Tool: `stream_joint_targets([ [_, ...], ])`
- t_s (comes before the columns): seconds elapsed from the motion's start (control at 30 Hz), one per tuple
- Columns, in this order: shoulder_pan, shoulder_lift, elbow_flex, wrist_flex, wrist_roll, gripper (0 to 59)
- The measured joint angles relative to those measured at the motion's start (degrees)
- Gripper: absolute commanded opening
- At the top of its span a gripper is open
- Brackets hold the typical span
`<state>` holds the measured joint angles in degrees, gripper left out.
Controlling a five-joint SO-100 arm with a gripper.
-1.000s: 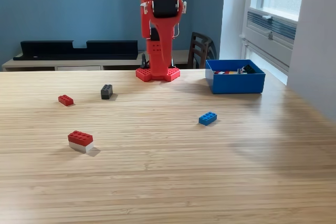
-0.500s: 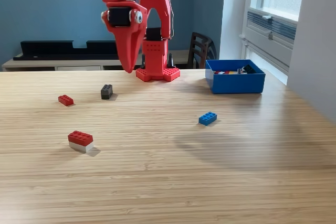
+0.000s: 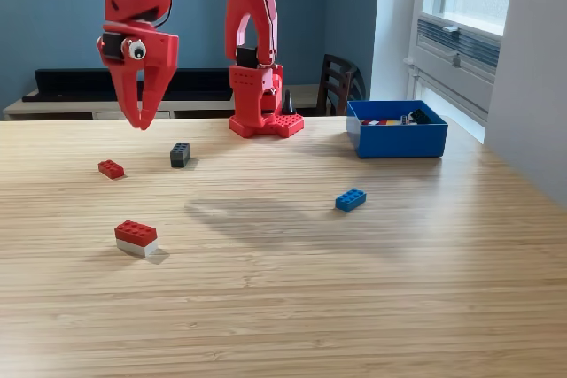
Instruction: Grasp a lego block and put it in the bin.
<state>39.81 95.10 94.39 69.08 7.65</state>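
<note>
Wooden table (image 3: 292,307): blue brick (image 3: 351,200) lies diagonal, near bin (image 3: 396,141)

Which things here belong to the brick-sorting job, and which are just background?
Job: gripper; bin; loose bricks on the table: small red, dark, blue, red-on-white.
Background: chair; black shelf; window.

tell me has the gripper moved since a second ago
Yes. The gripper has swung toward the exterior view's left, away from the arm's fixed base, and now hangs above the table between the small red brick and black brick.
</note>
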Motion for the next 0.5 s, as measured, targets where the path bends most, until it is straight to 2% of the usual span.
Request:
stream_joint_targets([
  [0.27,7.6,0.0,7.6,-6.3,-4.4,0.4],
  [0.4,9.9,0.0,9.0,-7.4,-6.7,4.9],
  [0.5,11.3,0.0,10.0,-8.3,-8.8,11.3],
])
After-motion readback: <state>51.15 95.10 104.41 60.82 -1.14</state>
